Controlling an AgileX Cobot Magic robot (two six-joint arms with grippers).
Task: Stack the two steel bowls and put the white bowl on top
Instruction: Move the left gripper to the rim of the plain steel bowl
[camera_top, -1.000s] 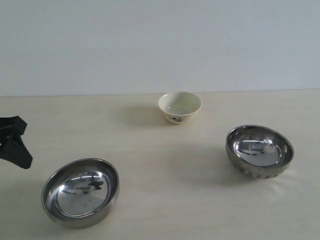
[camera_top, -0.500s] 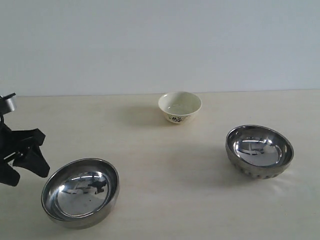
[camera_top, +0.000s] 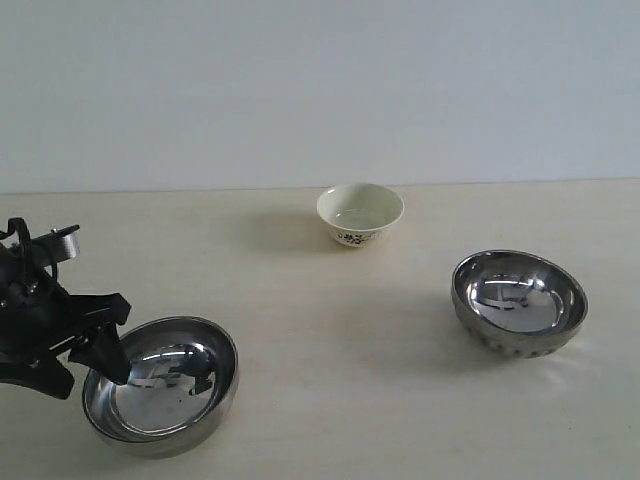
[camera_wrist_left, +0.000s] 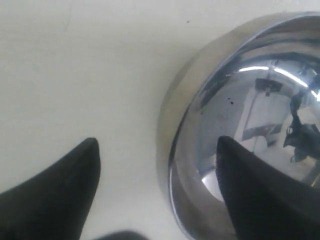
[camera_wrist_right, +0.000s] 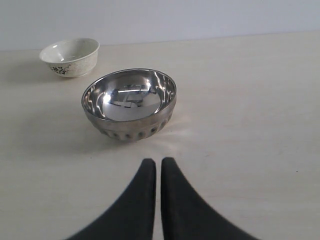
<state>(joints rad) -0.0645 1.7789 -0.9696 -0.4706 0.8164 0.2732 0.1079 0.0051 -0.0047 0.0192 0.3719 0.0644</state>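
On desk: left gripper (camera_top: 93, 385) released, astride rim of smooth steel bowl (camera_top: 165, 385) – well apart from white bowl (camera_top: 360, 212). Ribbed steel bowl (camera_top: 518, 300) opp. side of white bowl – right gripper (camera_wrist_right: 158, 162) clenched, empty.

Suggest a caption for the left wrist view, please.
Open left gripper straddles the rim of a steel bowl, one finger inside.

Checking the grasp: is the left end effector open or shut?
The end effector is open: fingers apart, one over the steel bowl, one outside.

Steel bowls (camera_top: 518, 302) mirror-polished; white bowl (camera_top: 360, 212) glossy ceramic.
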